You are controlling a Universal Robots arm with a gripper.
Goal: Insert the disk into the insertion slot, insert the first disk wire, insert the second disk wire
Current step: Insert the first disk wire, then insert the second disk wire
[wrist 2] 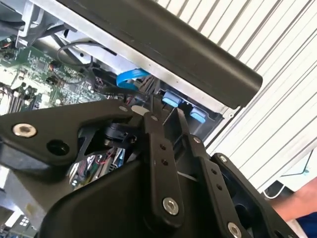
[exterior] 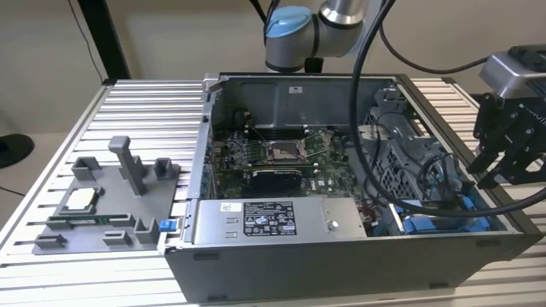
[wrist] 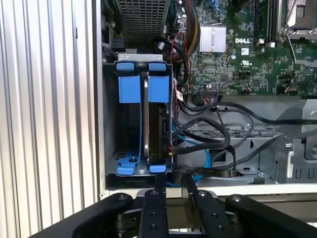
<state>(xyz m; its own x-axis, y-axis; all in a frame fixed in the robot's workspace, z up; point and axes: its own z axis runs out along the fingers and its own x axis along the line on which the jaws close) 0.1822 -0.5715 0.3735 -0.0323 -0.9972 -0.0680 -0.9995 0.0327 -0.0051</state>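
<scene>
The disk (wrist: 159, 130) stands on edge in its blue carrier inside the insertion slot (wrist: 110, 124), a grey cage at the case corner. Beside it sits another blue-fronted carrier (wrist: 129, 89). A blue flat wire (wrist: 208, 159) and a black wire (wrist: 210, 172) with a dark plug lie loose just beside the disk. My gripper (wrist: 175, 182) hovers over the case rim, a short way from the disk's end, open with nothing between its fingers. In the exterior view the gripper (exterior: 490, 176) hangs at the case's right wall, above the blue carriers (exterior: 424, 225). The second wrist view shows the gripper (wrist 2: 166, 115) near the blue tabs (wrist 2: 171, 98).
The open computer case rests on a ribbed aluminium table (exterior: 128, 102). A silver labelled power-supply box (exterior: 273, 220) and the motherboard (exterior: 273, 157) take up the case's middle. A grey fixture (exterior: 102, 204) stands on the exterior view's left. A person's arm (wrist 2: 297, 198) is near the table.
</scene>
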